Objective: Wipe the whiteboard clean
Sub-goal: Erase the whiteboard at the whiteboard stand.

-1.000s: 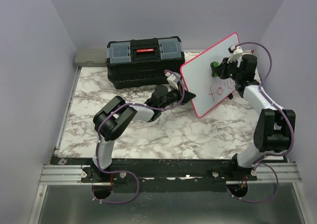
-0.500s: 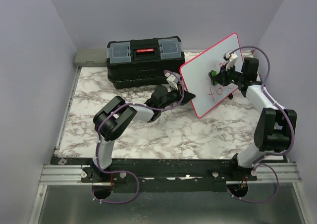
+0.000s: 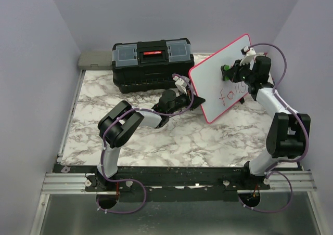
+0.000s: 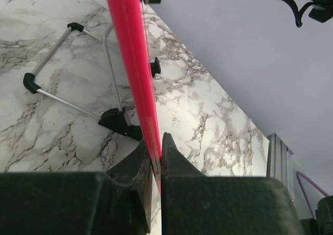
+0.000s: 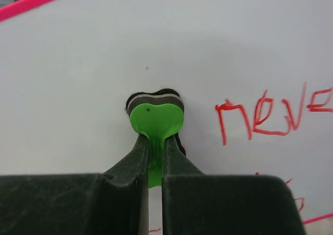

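Note:
The whiteboard (image 3: 216,76) stands tilted on the marble table, white with a pink-red rim and red handwriting (image 3: 232,93) on its lower half. My left gripper (image 3: 199,99) is shut on the board's lower left edge; in the left wrist view the pink rim (image 4: 132,63) runs down into my left gripper (image 4: 155,153). My right gripper (image 3: 230,71) is shut on a green eraser (image 3: 226,67) and presses it against the board above the writing. In the right wrist view my right gripper (image 5: 155,147) holds the eraser (image 5: 156,118) left of the red letters (image 5: 260,118).
A black toolbox (image 3: 151,63) stands at the back, left of the board. A grey flat object (image 3: 93,60) lies at the back left corner. A wire stand with black feet (image 4: 62,63) lies on the marble behind the board. Lilac walls close the sides and back.
Half a second ago my right gripper had the eraser lower, over the writing; it has come back up to about where it was a second ago. The left gripper and board have not moved.

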{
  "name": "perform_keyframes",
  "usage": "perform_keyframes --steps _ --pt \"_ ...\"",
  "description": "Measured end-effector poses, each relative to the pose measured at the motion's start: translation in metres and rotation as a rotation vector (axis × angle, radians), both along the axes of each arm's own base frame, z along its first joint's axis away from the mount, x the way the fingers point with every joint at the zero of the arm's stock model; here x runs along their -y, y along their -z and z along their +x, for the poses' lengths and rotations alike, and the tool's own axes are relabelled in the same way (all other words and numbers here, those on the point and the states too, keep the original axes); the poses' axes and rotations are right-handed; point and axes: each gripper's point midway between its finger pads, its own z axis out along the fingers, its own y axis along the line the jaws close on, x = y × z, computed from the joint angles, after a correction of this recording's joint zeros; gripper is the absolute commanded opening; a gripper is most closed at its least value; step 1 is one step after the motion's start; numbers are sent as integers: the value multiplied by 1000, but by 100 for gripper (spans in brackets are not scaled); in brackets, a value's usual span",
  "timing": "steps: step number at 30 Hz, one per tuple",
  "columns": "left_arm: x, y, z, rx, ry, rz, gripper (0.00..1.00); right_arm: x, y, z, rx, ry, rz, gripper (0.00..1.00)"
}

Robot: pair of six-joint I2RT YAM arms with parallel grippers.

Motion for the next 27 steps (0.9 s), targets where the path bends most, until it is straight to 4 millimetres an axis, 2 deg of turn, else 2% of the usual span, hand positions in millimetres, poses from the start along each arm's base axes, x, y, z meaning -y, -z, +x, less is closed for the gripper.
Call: perform_keyframes --steps 4,10,17,20,27 --pt "0 0 0 1 0 0 0 16 -4 15 22 94 -42 1" --pt "0 0 0 3 1 0 0 32 6 19 26 136 -144 1" --pt "-1 2 -1 -4 0 0 0 11 27 -10 -5 -138 -205 1" --pt "-1 2 -1 -7 0 -1 0 1 29 -20 -8 -220 -183 1" --pt "-1 2 0 -5 -5 -1 0 -9 20 -20 -50 -182 -50 1"
